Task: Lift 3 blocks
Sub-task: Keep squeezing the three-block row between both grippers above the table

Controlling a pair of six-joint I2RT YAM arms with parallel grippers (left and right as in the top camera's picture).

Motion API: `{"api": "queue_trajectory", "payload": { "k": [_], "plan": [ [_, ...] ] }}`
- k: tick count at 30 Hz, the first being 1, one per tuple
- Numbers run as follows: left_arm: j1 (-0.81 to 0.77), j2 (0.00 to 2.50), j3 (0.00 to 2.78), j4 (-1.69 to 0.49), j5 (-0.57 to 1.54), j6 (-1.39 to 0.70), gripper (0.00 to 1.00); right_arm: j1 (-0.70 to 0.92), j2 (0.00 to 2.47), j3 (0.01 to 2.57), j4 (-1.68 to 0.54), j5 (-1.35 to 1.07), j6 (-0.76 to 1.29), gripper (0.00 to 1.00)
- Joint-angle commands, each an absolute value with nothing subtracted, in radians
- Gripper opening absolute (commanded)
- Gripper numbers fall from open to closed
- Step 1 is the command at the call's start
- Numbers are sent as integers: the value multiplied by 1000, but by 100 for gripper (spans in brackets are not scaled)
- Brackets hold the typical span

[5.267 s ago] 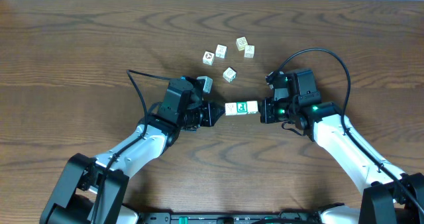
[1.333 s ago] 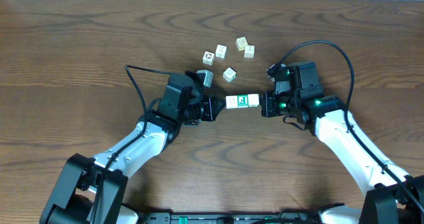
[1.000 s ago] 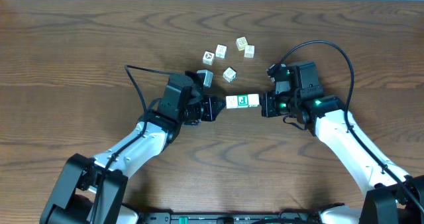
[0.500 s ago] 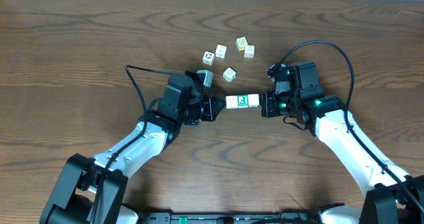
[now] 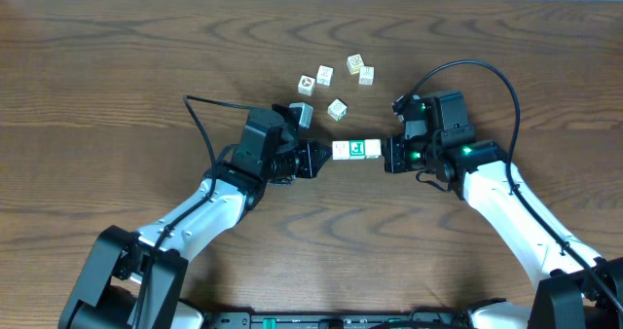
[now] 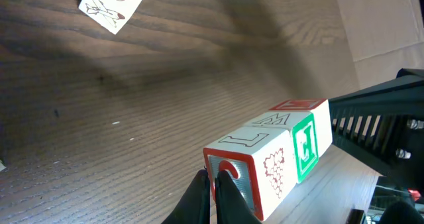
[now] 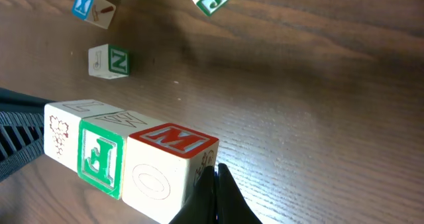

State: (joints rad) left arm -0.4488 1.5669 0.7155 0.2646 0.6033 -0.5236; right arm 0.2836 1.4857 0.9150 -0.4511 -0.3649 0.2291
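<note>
Right now my left fingers [image 5: 318, 158] and right fingers [image 5: 387, 155] are each pressed together. Their tips push against opposite ends of a row of three blocks [image 5: 355, 150], squeezing it between them. The row hangs level between my arms, seemingly clear of the bench [image 5: 117, 66], with the green-faced block [image 7: 101, 159] in the middle. Five loose cubes [image 5: 337, 109] lie beyond, apart from it.

Two white-and-black arms, from above and from their own wrists

The left arm [image 5: 209, 212] and right arm [image 5: 506, 212] have white shell links joined by black motor housings; a thin black cable [image 5: 200, 125] loops at 10 o'clock of the left wrist, a wider loop [image 5: 477, 71] at 12 o'clock of the right; green lights [image 5: 413, 157] glow on the right wrist; the left gripper [image 5: 324, 157] and right gripper [image 5: 386, 154] are black, their fingers [image 6: 195, 204] slim and tapering.
</note>
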Motion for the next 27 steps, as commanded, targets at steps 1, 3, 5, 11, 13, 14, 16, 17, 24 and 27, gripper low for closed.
{"api": "queue_trajectory", "payload": {
  "k": [1,3,5,11,13,14,16,17,24,27],
  "plan": [
    [-484,1539,778,278,721,-521,7,323,1470,942,-451,-586,219,1],
    [-484,1539,778,262,721,-521,7,323,1470,942,-454,-583,219,1],
    [-484,1539,778,253,721,-521,7,323,1470,942,-454,-583,219,1],
    [-484,1539,778,247,714,-521,7,323,1470,942,-454,-580,219,1],
    [-484,1539,778,243,705,-521,7,323,1470,942,-455,-580,219,1],
    [-484,1539,778,239,698,-521,7,323,1470,942,-456,-580,219,1],
    [-484,1539,778,230,691,-521,7,323,1470,942,-458,-580,219,1],
    [-484,1539,777,229,691,-521,7,324,1470,942,-459,-579,219,1],
    [-484,1541,776,221,691,-514,7,359,1470,942,-461,-538,220,1],
    [-484,1541,776,221,691,-514,7,375,1470,942,-462,-515,220,1]
  ]
}}
